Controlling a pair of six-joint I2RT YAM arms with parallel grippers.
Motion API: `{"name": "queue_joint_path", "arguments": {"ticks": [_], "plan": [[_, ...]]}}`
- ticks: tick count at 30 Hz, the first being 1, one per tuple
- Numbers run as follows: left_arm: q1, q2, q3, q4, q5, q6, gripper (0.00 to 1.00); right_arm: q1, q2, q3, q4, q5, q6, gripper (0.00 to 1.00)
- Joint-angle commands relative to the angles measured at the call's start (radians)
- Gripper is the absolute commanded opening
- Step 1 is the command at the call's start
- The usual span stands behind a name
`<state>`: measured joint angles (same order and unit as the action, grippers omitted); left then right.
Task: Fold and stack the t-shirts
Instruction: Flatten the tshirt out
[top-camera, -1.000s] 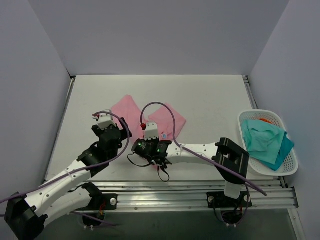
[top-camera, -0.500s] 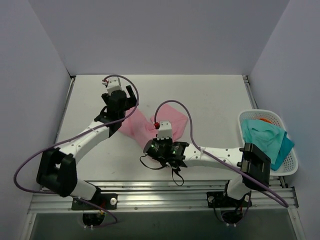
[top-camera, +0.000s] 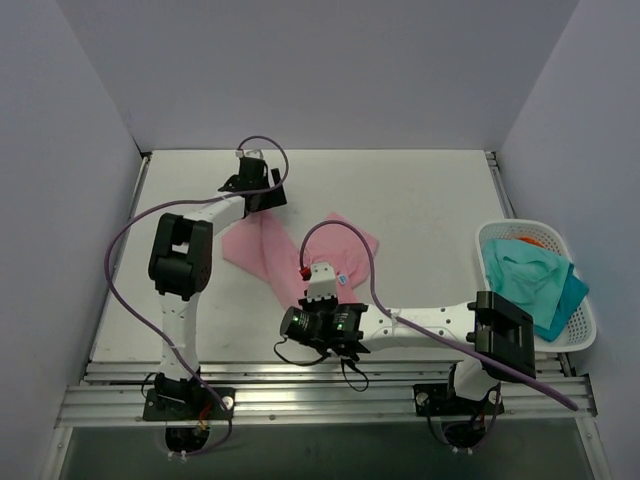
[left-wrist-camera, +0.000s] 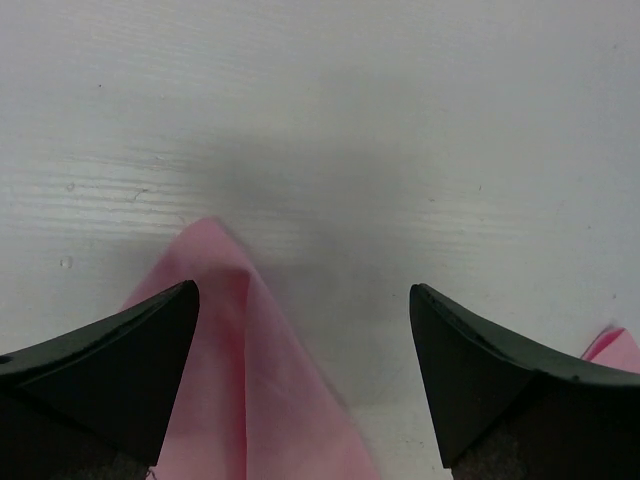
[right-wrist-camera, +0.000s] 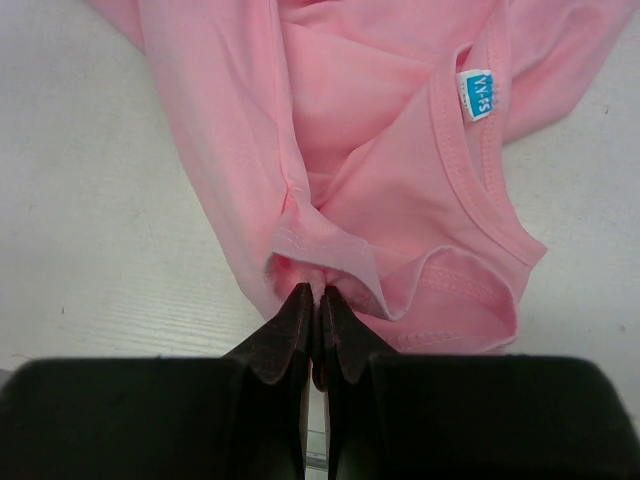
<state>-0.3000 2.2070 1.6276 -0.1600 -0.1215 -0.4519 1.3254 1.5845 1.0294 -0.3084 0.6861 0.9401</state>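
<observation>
A light pink t-shirt (top-camera: 300, 250) lies crumpled and partly spread at the table's middle. My right gripper (top-camera: 312, 287) is shut on a bunched fold of its near edge, close to the collar (right-wrist-camera: 480, 190) with its blue label (right-wrist-camera: 477, 95). The pinched cloth (right-wrist-camera: 320, 255) shows between the closed fingers. My left gripper (top-camera: 262, 192) is open at the shirt's far left corner. In the left wrist view that pink corner (left-wrist-camera: 230, 350) lies on the table beside the left finger (left-wrist-camera: 120, 360). Nothing is held in that gripper (left-wrist-camera: 302, 290).
A white basket (top-camera: 585, 330) stands at the right edge holding teal shirts (top-camera: 525, 280) and something orange (top-camera: 530, 240). Grey walls close in the left, far and right sides. A metal rail (top-camera: 350, 385) runs along the near edge.
My left arm has swung from the near left out to the far side, and its gripper now sits at the shirt's far corner. The right gripper has pulled its hold nearer; the shirt has stretched out.
</observation>
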Motion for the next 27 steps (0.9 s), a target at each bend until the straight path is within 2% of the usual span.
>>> {"name": "queue_joint_path", "arguments": {"ticks": [1, 4, 6, 7, 12, 13, 14, 16, 19, 20, 25, 27], "plan": [[0.018, -0.010, 0.041, -0.050, 0.059, -0.011, 0.96, 0.001, -0.006, 0.014, -0.057, 0.070, 0.039, 0.00], [0.024, -0.013, 0.020, -0.036, 0.068, -0.010, 0.99, -0.002, -0.004, 0.018, -0.058, 0.078, 0.039, 0.00], [0.028, -0.009, 0.014, -0.036, 0.075, -0.011, 0.83, -0.005, 0.003, 0.023, -0.066, 0.079, 0.037, 0.00], [0.030, -0.007, 0.009, -0.035, 0.095, -0.013, 0.71, -0.006, 0.006, 0.026, -0.069, 0.084, 0.040, 0.00], [0.032, 0.000, -0.011, -0.027, 0.121, -0.011, 0.58, -0.011, -0.001, 0.015, -0.075, 0.092, 0.052, 0.00], [0.032, 0.000, -0.014, -0.026, 0.121, -0.011, 0.54, -0.012, -0.004, 0.012, -0.075, 0.090, 0.052, 0.00], [0.033, 0.003, -0.015, -0.024, 0.122, -0.010, 0.46, -0.014, -0.006, 0.008, -0.074, 0.092, 0.055, 0.00], [0.033, 0.010, -0.014, -0.024, 0.122, -0.008, 0.41, -0.017, -0.009, 0.003, -0.075, 0.090, 0.057, 0.00], [0.033, 0.026, 0.004, -0.039, 0.141, -0.004, 0.15, -0.019, -0.015, -0.005, -0.077, 0.093, 0.062, 0.00], [0.033, 0.031, 0.012, -0.053, 0.134, -0.004, 0.03, -0.020, -0.017, -0.006, -0.077, 0.096, 0.063, 0.00], [0.018, -0.074, -0.044, -0.038, 0.047, 0.001, 0.02, -0.061, -0.037, -0.002, -0.099, 0.122, 0.049, 0.00], [-0.001, -0.202, -0.067, -0.049, -0.013, 0.013, 0.02, -0.127, -0.060, 0.006, -0.103, 0.133, 0.010, 0.00]]}}
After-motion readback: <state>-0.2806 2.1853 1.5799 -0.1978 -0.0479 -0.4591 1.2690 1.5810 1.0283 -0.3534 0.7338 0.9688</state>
